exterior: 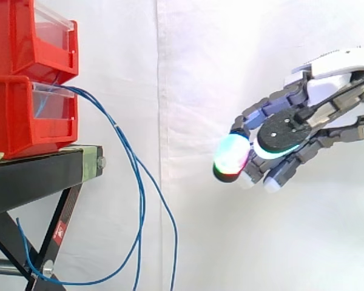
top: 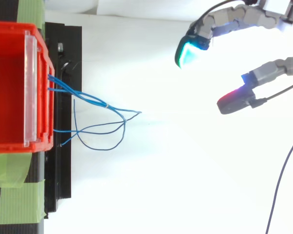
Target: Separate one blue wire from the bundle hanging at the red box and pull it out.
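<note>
A bundle of thin blue wires point(exterior: 133, 163) comes out of the lower red box point(exterior: 24, 115) and droops down past the black stand. In the top view the blue wires point(top: 105, 105) fan out from the front of the red box point(top: 14, 83) and loop to the right. My hand point(exterior: 285, 136) hovers well to the right of the wires, apart from them. Its fingers point(top: 190, 48) are loosely spread with glowing tips, and nothing is between them and the thumb point(top: 237, 100).
Two red boxes are stacked on a black stand point(exterior: 42, 170) with crossed legs. Green tape point(top: 19, 195) lies on the stand's top. A white curtain hangs behind. Open space lies between the wires and my hand.
</note>
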Robot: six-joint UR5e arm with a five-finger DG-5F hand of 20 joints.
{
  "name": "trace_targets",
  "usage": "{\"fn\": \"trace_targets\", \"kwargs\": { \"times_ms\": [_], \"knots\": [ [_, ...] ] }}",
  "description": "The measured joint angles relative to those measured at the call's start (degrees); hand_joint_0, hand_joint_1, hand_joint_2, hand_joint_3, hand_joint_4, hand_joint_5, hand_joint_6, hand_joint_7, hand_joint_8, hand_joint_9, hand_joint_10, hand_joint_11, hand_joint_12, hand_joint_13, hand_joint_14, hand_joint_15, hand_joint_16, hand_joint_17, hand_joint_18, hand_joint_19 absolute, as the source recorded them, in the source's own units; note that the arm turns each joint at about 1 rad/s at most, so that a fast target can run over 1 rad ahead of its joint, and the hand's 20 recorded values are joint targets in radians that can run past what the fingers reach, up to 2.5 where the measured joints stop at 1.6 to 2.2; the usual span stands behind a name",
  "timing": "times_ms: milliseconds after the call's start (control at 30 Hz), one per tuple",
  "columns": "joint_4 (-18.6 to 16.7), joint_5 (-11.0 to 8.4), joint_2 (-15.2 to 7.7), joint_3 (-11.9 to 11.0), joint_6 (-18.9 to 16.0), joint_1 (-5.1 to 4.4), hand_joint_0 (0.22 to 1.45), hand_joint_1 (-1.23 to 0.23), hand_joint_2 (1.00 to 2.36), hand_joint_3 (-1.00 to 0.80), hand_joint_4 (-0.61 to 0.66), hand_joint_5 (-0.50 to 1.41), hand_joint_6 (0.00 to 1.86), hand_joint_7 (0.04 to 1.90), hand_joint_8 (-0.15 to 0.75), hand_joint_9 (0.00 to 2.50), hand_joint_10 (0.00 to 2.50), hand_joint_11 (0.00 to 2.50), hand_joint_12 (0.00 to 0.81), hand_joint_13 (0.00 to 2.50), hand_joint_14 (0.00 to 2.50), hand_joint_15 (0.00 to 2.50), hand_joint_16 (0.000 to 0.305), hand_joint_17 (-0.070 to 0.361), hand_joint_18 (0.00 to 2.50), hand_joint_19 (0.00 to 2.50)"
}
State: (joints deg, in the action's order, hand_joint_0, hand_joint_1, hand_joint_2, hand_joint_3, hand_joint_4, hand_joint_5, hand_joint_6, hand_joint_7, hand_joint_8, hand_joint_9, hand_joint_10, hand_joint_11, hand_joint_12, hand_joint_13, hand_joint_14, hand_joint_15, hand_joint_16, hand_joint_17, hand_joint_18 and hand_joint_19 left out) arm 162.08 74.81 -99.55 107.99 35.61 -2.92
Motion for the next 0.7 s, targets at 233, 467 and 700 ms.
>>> {"fn": "trace_targets", "kwargs": {
  "times_ms": [233, 467, 700],
  "knots": [
    [-10.6, -0.2, -7.3, 0.3, -7.5, -0.9, 0.55, -0.81, 1.0, -0.5, 0.35, -0.17, 0.5, 0.94, 0.356, 0.59, 0.01, 0.36, 0.434, 0.5, 0.01, 0.32, 0.056, 0.125, 0.55, 0.33],
    [-21.3, -0.35, -15.5, -3.3, -14.0, -1.54, 0.55, -0.8, 1.0, -0.5, 0.35, -0.16, 0.5, 0.94, 0.357, 0.6, 0.01, 0.37, 0.433, 0.51, 0.01, 0.34, 0.056, 0.125, 0.56, 0.34],
    [-28.6, -0.35, -19.8, -8.0, -15.6, -2.65, 0.54, -0.79, 1.0, -0.5, 0.35, -0.16, 0.5, 0.94, 0.356, 0.6, 0.01, 0.38, 0.435, 0.51, 0.01, 0.33, 0.056, 0.126, 0.56, 0.36]
  ]
}}
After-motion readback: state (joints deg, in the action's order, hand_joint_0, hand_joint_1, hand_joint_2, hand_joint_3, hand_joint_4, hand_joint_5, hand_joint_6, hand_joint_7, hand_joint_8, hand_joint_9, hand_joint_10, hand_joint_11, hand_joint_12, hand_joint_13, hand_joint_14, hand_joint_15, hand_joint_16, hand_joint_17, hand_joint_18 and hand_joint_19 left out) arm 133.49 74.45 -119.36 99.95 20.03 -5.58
